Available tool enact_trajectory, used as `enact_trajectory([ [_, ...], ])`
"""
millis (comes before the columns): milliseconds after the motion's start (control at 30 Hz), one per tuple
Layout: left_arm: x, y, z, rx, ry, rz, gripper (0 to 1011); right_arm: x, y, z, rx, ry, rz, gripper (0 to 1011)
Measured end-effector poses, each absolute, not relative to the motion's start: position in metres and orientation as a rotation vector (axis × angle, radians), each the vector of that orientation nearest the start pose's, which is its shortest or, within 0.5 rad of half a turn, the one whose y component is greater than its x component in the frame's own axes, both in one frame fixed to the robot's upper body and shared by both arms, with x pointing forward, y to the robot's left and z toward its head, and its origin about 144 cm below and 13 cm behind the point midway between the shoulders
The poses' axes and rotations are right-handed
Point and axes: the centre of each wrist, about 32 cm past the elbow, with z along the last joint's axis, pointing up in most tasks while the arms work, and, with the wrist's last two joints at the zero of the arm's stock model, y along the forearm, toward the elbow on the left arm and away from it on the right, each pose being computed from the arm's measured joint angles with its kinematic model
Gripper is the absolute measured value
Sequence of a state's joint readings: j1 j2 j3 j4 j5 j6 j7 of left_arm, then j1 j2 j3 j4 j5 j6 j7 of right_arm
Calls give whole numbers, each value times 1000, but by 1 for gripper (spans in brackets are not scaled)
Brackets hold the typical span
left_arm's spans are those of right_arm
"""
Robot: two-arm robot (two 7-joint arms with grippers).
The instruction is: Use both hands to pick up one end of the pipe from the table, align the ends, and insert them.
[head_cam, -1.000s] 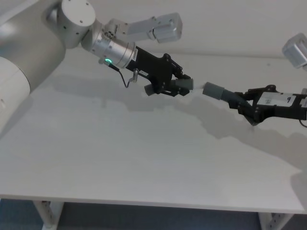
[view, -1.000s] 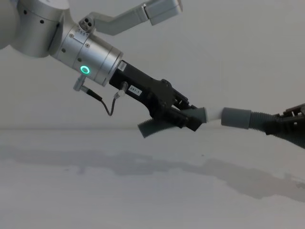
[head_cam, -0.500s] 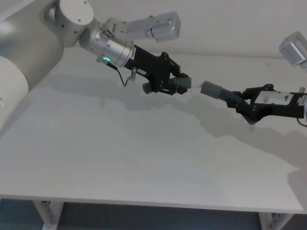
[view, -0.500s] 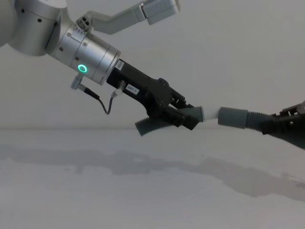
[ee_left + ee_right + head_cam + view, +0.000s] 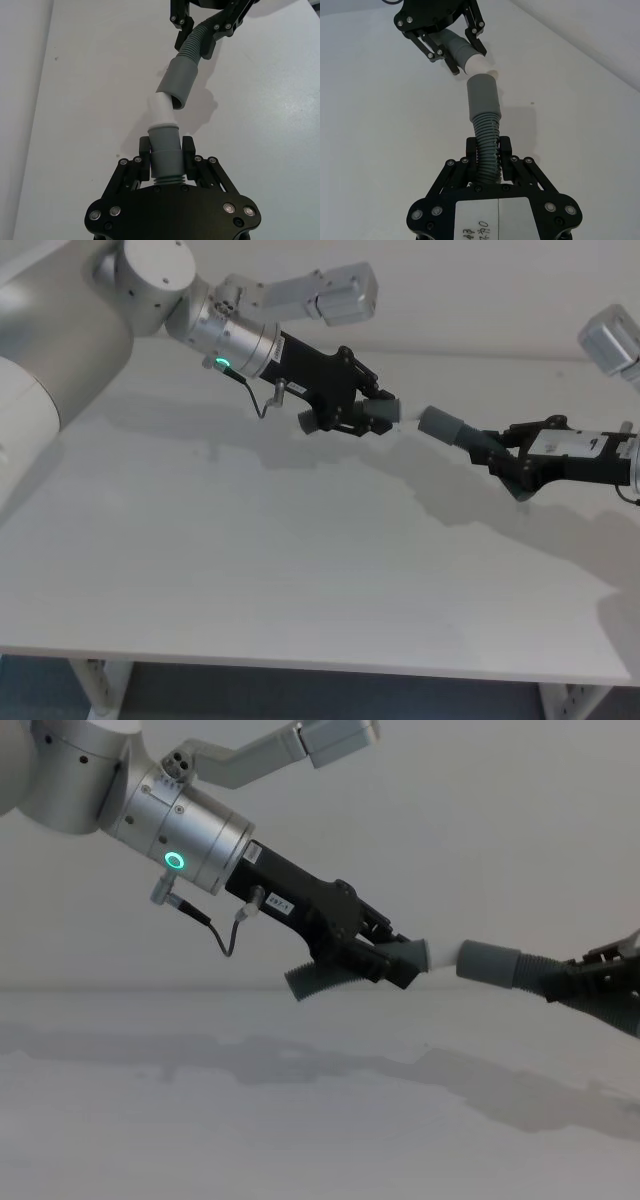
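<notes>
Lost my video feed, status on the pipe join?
Left hand shut on whitish-tip piece. Right hand shut on sleeve piece. Both aloft, tip at sleeve mouth, not seated. Nothing between.

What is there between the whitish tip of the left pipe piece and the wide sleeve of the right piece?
Nothing. In the chest view, the whitish tip and the wide sleeve nearly meet in the air, well above the table.

Right claw [image 5: 590, 982] cut off at chest-view edge.

Head high, chest low; wrist views close; all share pipe ends [image 5: 445, 956].
</notes>
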State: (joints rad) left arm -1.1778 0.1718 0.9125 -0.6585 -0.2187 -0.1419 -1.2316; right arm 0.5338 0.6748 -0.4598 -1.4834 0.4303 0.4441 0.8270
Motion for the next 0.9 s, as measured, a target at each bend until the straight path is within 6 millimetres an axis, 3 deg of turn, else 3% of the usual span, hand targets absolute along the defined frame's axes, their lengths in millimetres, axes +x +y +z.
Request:
enact_trajectory([
  [900,687,164,1341,632,-372,-39,376,557,-318,1291,-434,88,-548,260],
])
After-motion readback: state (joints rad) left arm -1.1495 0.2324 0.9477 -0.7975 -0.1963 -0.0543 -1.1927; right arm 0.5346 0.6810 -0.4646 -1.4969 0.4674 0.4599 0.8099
